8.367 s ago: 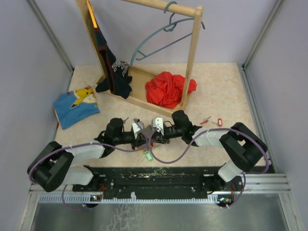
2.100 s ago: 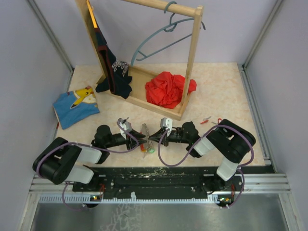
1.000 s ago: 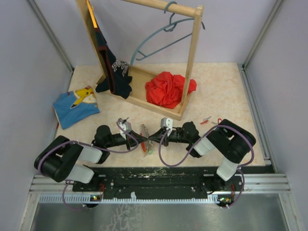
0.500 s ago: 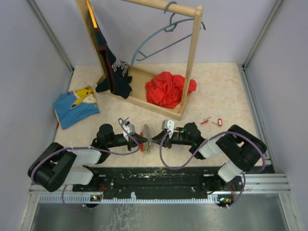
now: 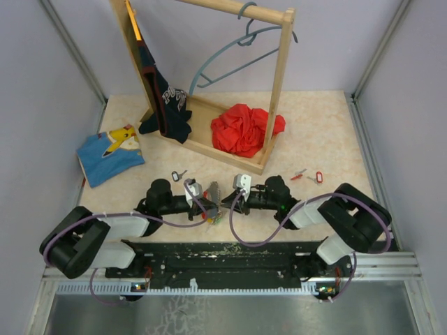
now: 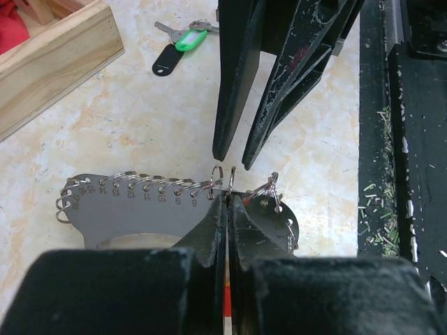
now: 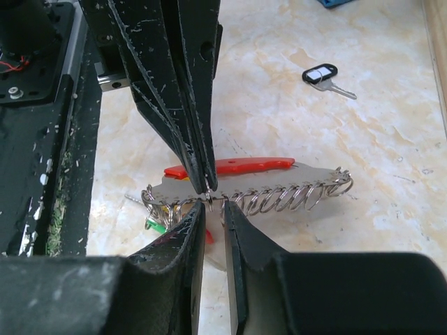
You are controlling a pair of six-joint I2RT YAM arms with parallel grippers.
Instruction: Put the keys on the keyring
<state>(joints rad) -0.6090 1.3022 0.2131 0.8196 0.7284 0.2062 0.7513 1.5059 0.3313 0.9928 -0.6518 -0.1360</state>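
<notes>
keyring [image 6: 140, 209]: grey numbered plate edged with a row of split rings, red strip behind it. It is held up off the table at the near centre, between both arms.

left gripper [image 6: 228, 202]: closed, pinching the keyring at its ringed edge.
right gripper [image 7: 213, 209]: jaws slightly apart, tips straddling one ring. It clamps nothing that I can see.

Step, my read: steadying the plate and working on one ring. No key is in either gripper, so threading hasn't begun.

Next: the left holds the plate while the right fetches a key, then feeds its hole onto the split ring. That's a fine alignment job.

a key with a black tag lies loose, far-left of the plate. red-tagged keys [image 5: 307, 174] are well off to the right.

In the way: both sets of fingertips crowd the same spot, and the rings are tightly packed. wooden rack [image 5: 209, 143] with red cloth [image 5: 244, 129] stands on the far side, clear of the work.
</notes>
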